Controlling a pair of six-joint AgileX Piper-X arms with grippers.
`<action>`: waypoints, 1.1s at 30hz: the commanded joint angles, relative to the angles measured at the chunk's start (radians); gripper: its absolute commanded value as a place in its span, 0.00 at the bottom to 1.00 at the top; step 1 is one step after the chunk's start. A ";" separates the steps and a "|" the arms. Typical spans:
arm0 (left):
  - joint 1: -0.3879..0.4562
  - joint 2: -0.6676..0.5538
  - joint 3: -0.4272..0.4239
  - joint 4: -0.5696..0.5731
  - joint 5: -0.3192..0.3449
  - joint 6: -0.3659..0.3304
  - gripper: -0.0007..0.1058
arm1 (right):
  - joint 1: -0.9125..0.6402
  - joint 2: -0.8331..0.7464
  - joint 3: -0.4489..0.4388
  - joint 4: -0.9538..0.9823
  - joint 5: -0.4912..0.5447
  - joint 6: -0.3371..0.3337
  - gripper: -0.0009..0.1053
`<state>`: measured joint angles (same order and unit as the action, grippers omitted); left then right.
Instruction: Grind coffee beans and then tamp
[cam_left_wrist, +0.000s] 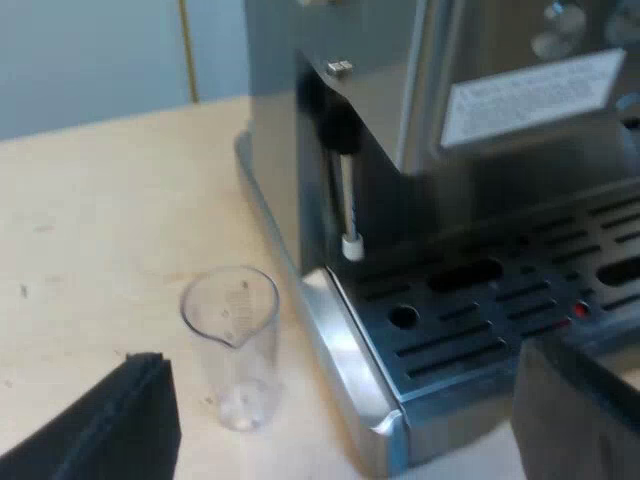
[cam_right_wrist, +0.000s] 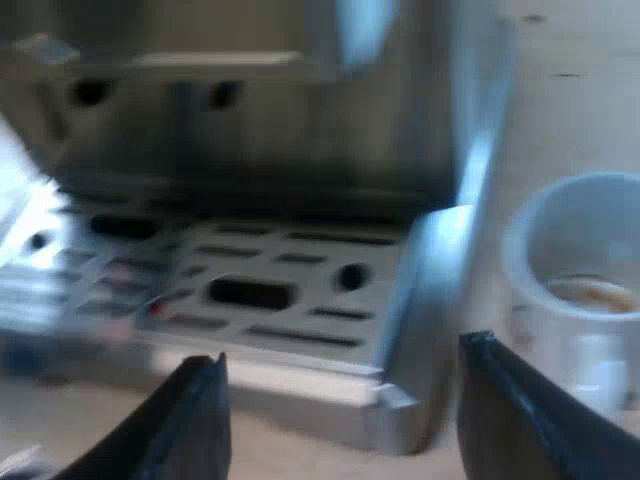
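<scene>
I log my left gripper (cam_left_wrist: 340, 360), fingers wide apart and empty, before the espresso machine (cam_left_wrist: 380, 110), the measuring glass (cam_left_wrist: 232, 345) upright on the table just beside its drip tray (cam_left_wrist: 480, 300) corner, and my right gripper (cam_right_wrist: 342, 350), likewise wide and empty, facing the tray, a white mug (cam_right_wrist: 580, 290) beside it.

1 espresso machine (cam_left_wrist: 400, 120) stands on 1 desk (cam_left_wrist: 100, 230). The machine carries 1 steam wand (cam_left_wrist: 347, 195), 1 white label (cam_left_wrist: 530, 95) and 1 slotted drip tray (cam_left_wrist: 470, 310). Beside the machine there is 1 measuring glass (cam_left_wrist: 233, 345). In the right wrist view, 1 mug (cam_right_wrist: 580, 290) stands near a corner of the tray. There are 2 end effectors, the left end effector (cam_left_wrist: 340, 400) and the right end effector (cam_right_wrist: 345, 370). Each shows 2 black fingers (cam_left_wrist: 110, 430), 4 in all.
</scene>
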<state>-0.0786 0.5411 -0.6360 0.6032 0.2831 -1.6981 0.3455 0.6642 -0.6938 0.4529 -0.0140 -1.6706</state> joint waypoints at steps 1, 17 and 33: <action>0.001 -0.017 -0.013 0.038 0.006 -0.014 0.66 | -0.090 -0.021 -0.012 0.001 -0.043 -0.016 0.50; 0.001 -0.163 -0.013 0.138 -0.006 0.006 0.66 | -0.422 -0.312 -0.012 0.175 -0.126 -0.166 0.50; 0.001 -0.456 0.025 0.250 -0.037 0.006 0.66 | -0.422 -0.666 -0.012 0.429 -0.125 -0.164 0.50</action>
<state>-0.0786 0.1095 -0.6122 0.8354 0.2660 -1.6910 -0.0743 0.0198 -0.6962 0.8618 -0.1309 -1.8250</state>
